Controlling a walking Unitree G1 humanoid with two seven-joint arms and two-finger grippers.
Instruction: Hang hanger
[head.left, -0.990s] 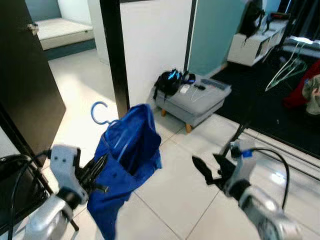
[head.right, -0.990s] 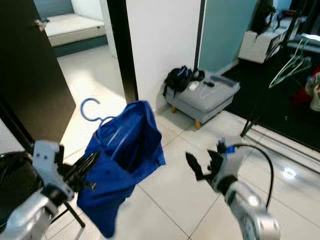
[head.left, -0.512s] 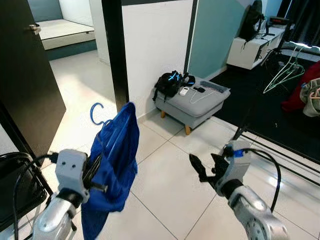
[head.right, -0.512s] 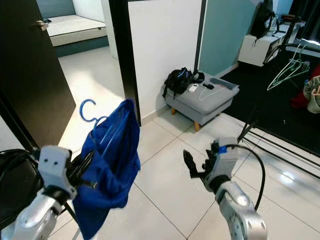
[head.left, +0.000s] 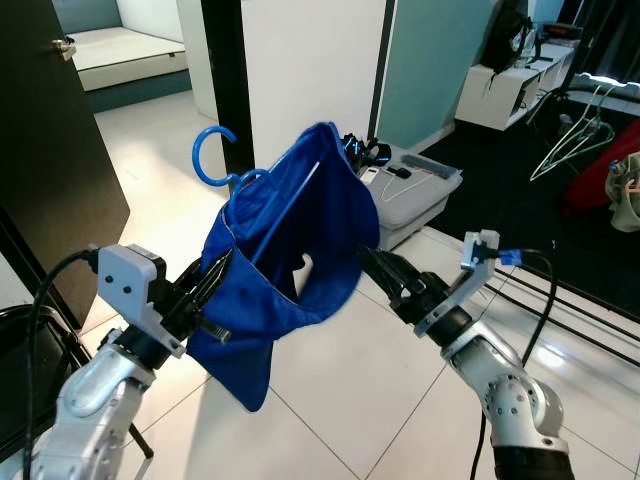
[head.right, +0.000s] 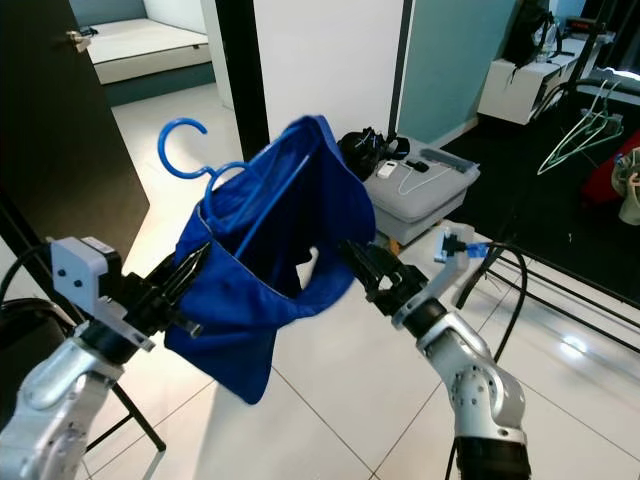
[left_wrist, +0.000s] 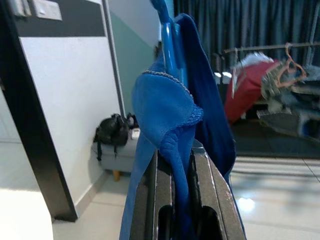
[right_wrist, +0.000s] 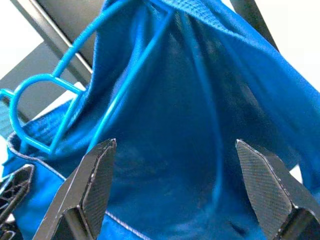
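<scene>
- At the far left stands a dark door (head.left: 50, 150), and behind it a low bed (head.left: 110, 62) is seen on the pale tiled floor (head.left: 340, 380).
- The left end effector (head.left: 210, 290) is closed on the left side of the blue garment (head.left: 290, 260); in the left wrist view the cloth is pinched between the two black fingers (left_wrist: 159, 192).
- The hanger (head.left: 245, 195) is of bright blue plastic, with a round open hook (head.right: 182, 150) that points up and to the left, above the garment. One thin blue bar runs slantwise inside the cloth.
- The garment is a deep blue fabric with a stitched hem. It is held up in the air over the floor, between the two arms, with a loose fold dropping below the left end effector.
- The right end effector (head.left: 385, 278) is open, its fingers spread wide, and it sits just beside the right side of the garment; I cannot tell if it touches.
- Behind, a grey footstool (head.left: 420, 195) carries a black bag (head.right: 362, 150), and further right white hangers (head.left: 570, 145) hang on a rack.
</scene>
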